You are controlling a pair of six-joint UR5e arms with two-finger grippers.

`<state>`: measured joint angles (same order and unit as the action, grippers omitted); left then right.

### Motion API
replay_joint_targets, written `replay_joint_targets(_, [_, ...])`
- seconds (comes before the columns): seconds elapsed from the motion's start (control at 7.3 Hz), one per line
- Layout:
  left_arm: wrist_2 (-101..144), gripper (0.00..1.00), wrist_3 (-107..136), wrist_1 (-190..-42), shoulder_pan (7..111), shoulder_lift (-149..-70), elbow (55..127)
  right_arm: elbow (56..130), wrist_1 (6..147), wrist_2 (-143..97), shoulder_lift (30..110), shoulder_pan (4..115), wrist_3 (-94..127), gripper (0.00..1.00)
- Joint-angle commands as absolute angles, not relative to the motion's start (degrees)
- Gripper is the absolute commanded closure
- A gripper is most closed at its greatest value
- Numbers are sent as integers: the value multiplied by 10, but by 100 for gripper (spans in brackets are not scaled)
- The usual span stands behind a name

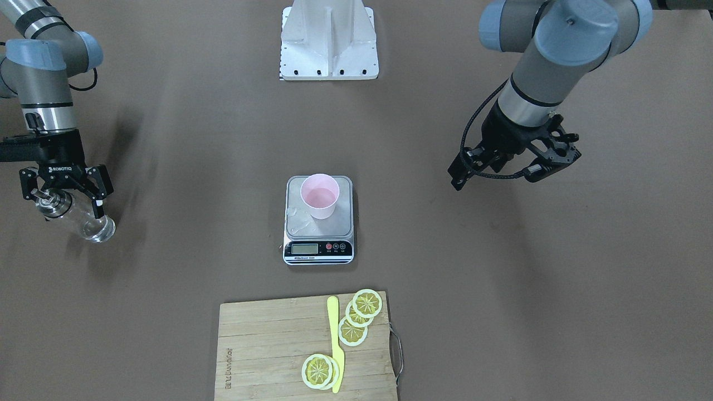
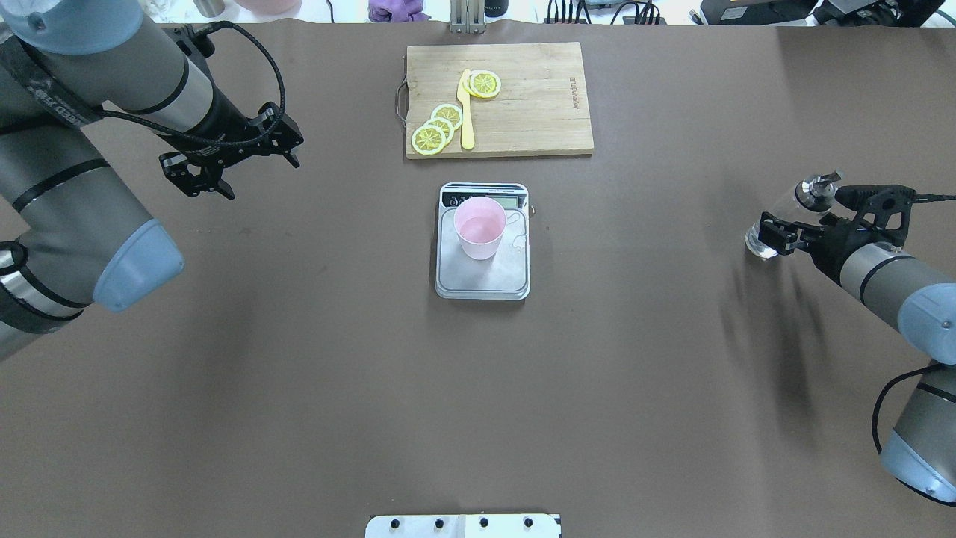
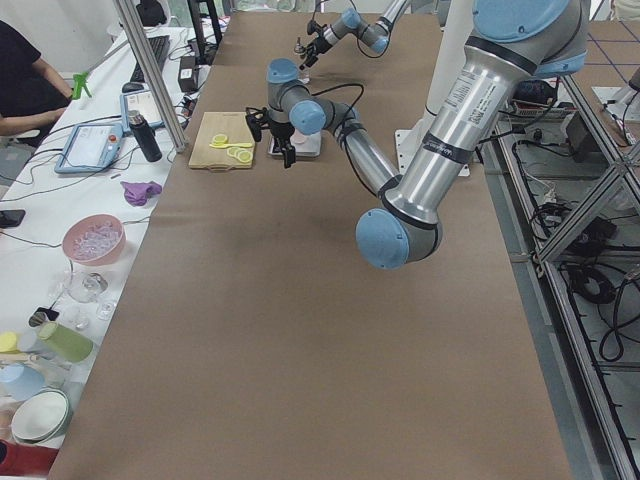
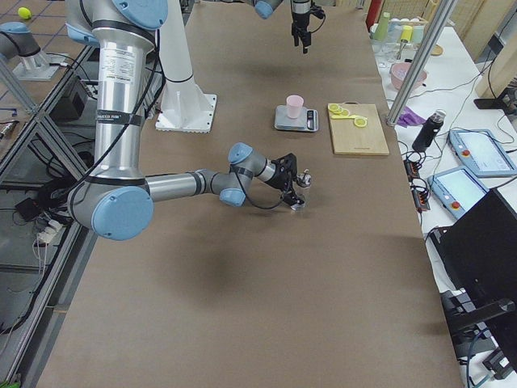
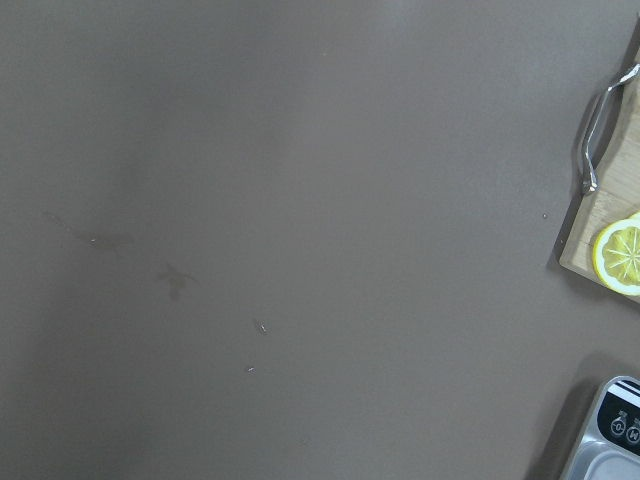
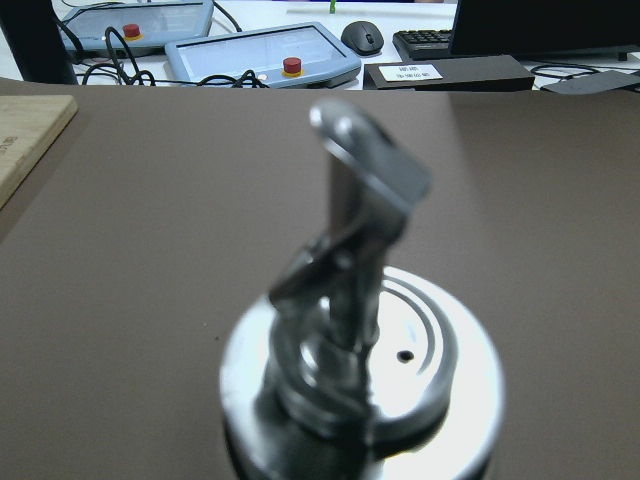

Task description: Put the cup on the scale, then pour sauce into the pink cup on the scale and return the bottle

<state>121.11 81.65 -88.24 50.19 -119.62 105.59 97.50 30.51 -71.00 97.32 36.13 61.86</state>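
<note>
The pink cup (image 1: 319, 196) (image 2: 480, 228) stands upright on the scale (image 1: 341, 221) (image 2: 485, 282) at mid-table, with a little clear sauce in its bottom. Droplets lie on the steel platform beside it. The glass bottle (image 1: 83, 221) (image 2: 790, 217) stands on the table far to the robot's right, some clear liquid left at its base. My right gripper (image 1: 67, 205) is open, its fingers spread on either side of the bottle; the right wrist view shows the metal pourer cap (image 6: 360, 370) close up. My left gripper (image 1: 496, 178) (image 2: 261, 178) hangs open and empty above bare table, well left of the scale.
A wooden cutting board (image 1: 267, 345) (image 2: 538, 97) with lemon slices and a yellow knife (image 1: 335, 345) lies beyond the scale. The robot's base plate (image 1: 328, 55) is on the near side. A person (image 3: 20, 80) sits at a cluttered bench off the table's far edge.
</note>
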Motion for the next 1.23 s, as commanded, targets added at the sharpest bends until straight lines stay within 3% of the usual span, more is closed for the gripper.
replay_joint_targets(0.0, [1211, 2, 817, -882, 502, -1195, 1056, 999, 305, -710, 996, 343, 623, 0])
replay_joint_targets(0.14, [1211, 2, 817, -882, 502, -1194, 1056, 1002, 304, -712, 1007, 334, 651, 0])
replay_joint_targets(0.82, [1211, 2, 817, -882, 502, -1194, 1056, 1192, 306, -786, 1173, 317, 657, 0])
replay_joint_targets(1.1, [1211, 2, 817, -882, 502, -1194, 1056, 1223, 315, -915, 1180, 416, 641, 0])
